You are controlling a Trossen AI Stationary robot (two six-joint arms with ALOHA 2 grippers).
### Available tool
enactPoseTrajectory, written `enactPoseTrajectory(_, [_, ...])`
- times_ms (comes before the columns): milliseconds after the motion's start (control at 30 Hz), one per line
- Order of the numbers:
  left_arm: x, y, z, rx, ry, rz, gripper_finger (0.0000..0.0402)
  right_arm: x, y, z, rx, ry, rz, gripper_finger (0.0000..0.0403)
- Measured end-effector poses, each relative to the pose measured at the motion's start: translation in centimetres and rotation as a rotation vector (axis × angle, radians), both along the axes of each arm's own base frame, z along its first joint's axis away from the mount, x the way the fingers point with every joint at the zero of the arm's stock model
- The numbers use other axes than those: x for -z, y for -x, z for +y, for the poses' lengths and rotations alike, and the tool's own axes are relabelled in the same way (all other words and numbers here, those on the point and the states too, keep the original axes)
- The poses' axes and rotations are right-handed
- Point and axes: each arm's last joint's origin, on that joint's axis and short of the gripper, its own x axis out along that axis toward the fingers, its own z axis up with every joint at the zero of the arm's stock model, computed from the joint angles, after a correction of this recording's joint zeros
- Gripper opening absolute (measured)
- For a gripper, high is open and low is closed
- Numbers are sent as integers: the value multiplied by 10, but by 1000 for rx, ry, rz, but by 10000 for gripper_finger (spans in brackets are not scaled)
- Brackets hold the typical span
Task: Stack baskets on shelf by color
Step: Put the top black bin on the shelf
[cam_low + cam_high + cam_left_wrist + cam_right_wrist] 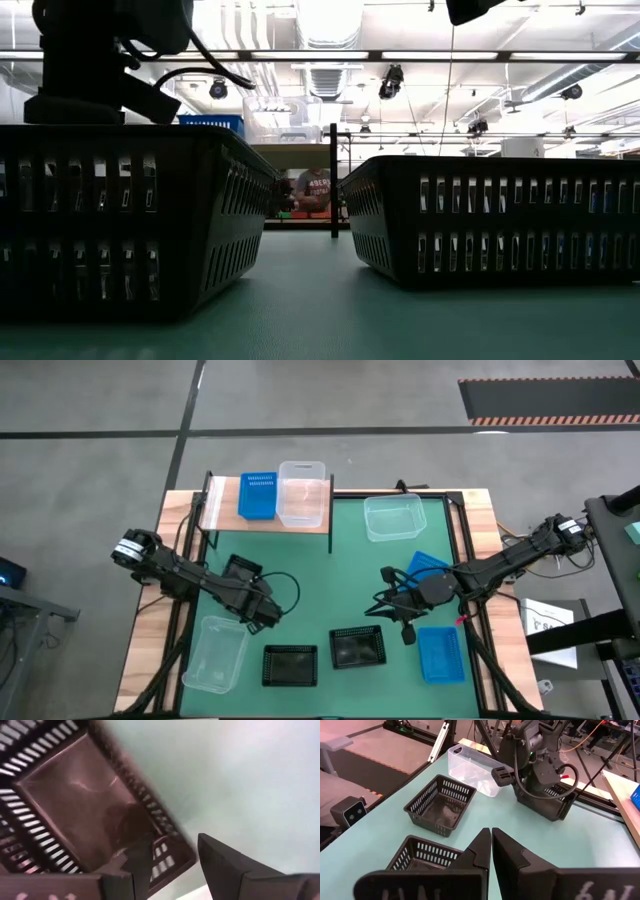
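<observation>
You will find no readable writing or brand on the baskets. The shelf (222, 510) stands at the far left edge of the surface (340, 560) and carries a blue basket (257, 495) and, just beside it, a clear basket (302, 494). Your left pincer (258, 610) is still part open around the rim of a black basket (243, 578) — one finger (140, 865) is inside the wall, the other outside. Your right pincer (392, 603) has its fingers pressed together on nothing, and hovers between a black basket (357, 647) and two blue ones (428, 565) (440, 654). One more black basket (290, 665) lies at the near edge, a clear one (215, 654) near the left arm, and another clear one (394, 518) at the far side. In the low view the two black baskets block most of the shelf.
</observation>
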Motion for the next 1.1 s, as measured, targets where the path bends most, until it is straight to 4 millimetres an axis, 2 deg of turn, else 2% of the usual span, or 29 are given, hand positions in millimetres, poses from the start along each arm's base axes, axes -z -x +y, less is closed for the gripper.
enactPoseTrajectory(333, [-1, 1, 0, -5, 1, -7, 139, 0, 0, 0, 1, -1, 1, 9])
enactPoseTrajectory(533, [14, 7, 3, -13, -6, 0, 136, 0, 0, 0, 1, -1, 1, 9])
enactPoseTrajectory(667, [17, 9, 4, -25, -12, 11, 107, 0, 0, 0, 1, -1, 0, 9])
enactPoseTrajectory(900, [15, 1, 1, -31, 13, -66, 12, 0, 0, 0, 1, -1, 1, 9])
enactPoseTrajectory(1100, [8, -16, -4, -28, 48, -215, 23, 0, 0, 0, 1, -1, 1, 9])
